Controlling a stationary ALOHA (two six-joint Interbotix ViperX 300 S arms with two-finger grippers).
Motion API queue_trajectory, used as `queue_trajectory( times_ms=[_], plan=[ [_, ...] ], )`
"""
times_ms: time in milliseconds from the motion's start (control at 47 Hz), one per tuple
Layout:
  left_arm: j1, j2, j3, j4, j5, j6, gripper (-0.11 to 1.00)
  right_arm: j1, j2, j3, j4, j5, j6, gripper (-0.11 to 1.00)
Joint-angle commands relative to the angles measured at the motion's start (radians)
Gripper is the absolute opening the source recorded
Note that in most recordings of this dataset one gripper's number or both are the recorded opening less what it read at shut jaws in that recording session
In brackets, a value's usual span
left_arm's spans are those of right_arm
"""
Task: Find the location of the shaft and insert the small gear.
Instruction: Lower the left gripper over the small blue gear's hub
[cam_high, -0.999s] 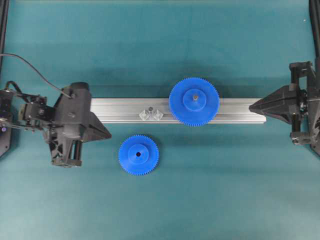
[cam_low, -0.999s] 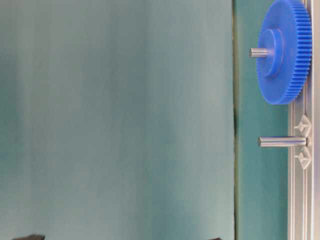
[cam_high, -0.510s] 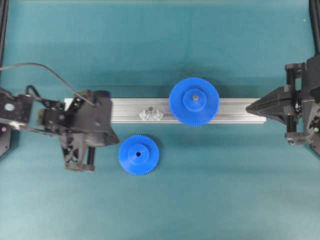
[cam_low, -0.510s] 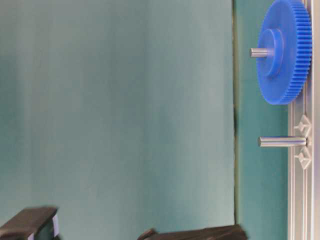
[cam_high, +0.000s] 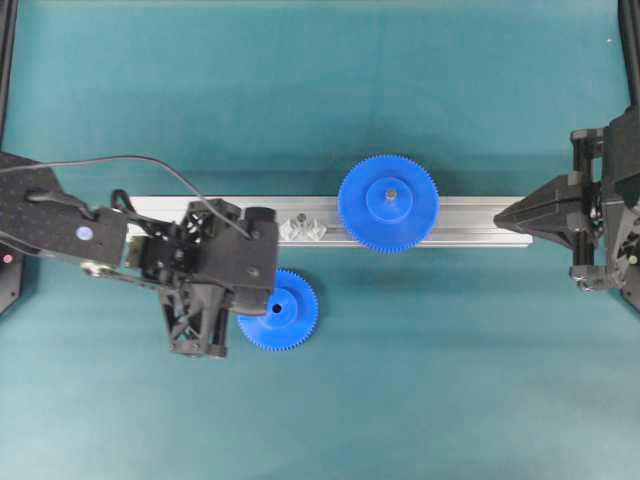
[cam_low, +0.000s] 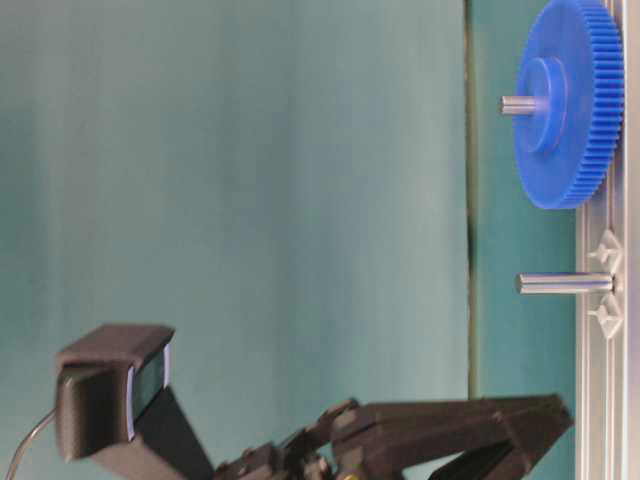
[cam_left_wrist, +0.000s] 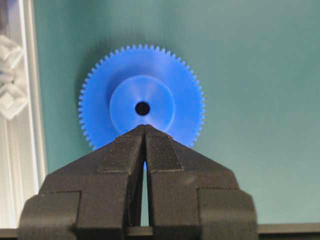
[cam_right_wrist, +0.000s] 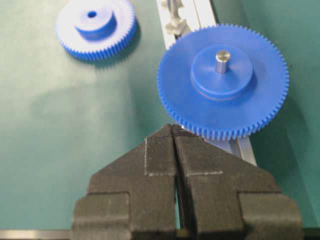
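The small gear (cam_high: 288, 312) (cam_left_wrist: 125, 97) (cam_right_wrist: 95, 30) lies flat on the teal mat just in front of the rail, hub and dark hole facing up. My left gripper (cam_high: 262, 298) (cam_left_wrist: 145, 127) (cam_low: 560, 425) is shut and holds nothing. It hovers over the gear's left part, its tips just short of the hole. The shaft (cam_high: 300, 217) (cam_low: 565, 283) (cam_right_wrist: 172, 6) stands bare on the rail between its clear faceted mounts (cam_left_wrist: 10, 75). My right gripper (cam_high: 500, 213) (cam_right_wrist: 172, 126) is shut and holds nothing, at the rail's right end.
A larger blue gear (cam_high: 412, 215) (cam_low: 570, 100) (cam_right_wrist: 250, 95) sits on its own grey pin on the aluminium rail (cam_high: 470, 222) (cam_low: 600, 400) (cam_left_wrist: 20, 165), right of the shaft. The right gripper's tips point at this gear's near edge.
The left arm has swung right and forward from the rail's left end, bringing its shut gripper over the small gear. The right gripper has hardly moved.
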Motion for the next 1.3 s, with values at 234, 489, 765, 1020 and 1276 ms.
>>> queue_trajectory(
  times_ms=[234, 489, 765, 1020, 1276],
  plan=[
    [-0.008, 0.086, -0.107, 0.003, 0.064, 0.012, -0.01, -0.002, 0.008, -0.025, 0.002, -0.003, 0.009, -0.02],
    [-0.006, 0.153, -0.172, 0.003, 0.158, 0.015, -0.01, -0.002, 0.008, -0.025, 0.002, -0.003, 0.009, -0.02],
    [-0.015, 0.196, -0.212, 0.003, 0.186, 0.071, -0.01, -0.003, 0.008, -0.023, 0.002, -0.003, 0.009, -0.02],
    [-0.018, 0.215, -0.227, 0.003, 0.229, 0.114, -0.01, -0.002, 0.009, -0.020, 0.002, -0.003, 0.009, -0.02],
    [-0.018, 0.209, -0.232, 0.003, 0.227, 0.121, -0.01, -0.003, 0.009, -0.017, 0.002, -0.003, 0.009, -0.02]
  ],
)
